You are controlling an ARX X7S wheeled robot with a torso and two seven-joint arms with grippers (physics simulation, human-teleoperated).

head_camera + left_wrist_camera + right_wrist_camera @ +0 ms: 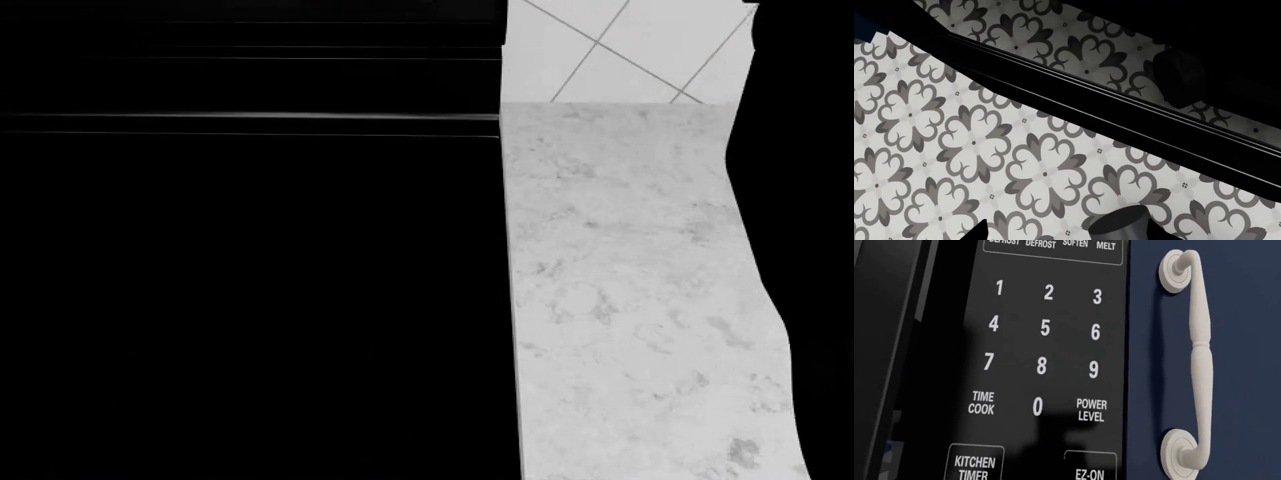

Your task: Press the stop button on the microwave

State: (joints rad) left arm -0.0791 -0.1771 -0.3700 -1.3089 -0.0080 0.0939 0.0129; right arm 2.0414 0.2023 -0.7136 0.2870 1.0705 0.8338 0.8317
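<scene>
The microwave's black keypad point(1044, 340) fills the right wrist view at very close range. It shows the digits, TIME COOK point(981, 403), POWER LEVEL point(1091, 410), KITCHEN TIMER point(975, 467) and EZ-ON point(1089, 474). No stop button shows in any view. A soft shadow lies on the panel's lower part. The right gripper's fingers do not show. In the left wrist view, the left gripper point(1071, 234) shows two black fingertips point(979, 231) set wide apart, open and empty, over a patterned tile floor point(974, 140).
A navy cabinet door point(1247, 365) with a white handle point(1199, 355) adjoins the keypad. In the head view a black mass point(254, 280) fills the left, beside a marble counter point(627, 300) and tiled wall point(627, 50). A dark cylinder point(1119, 225) sits near the left fingertips.
</scene>
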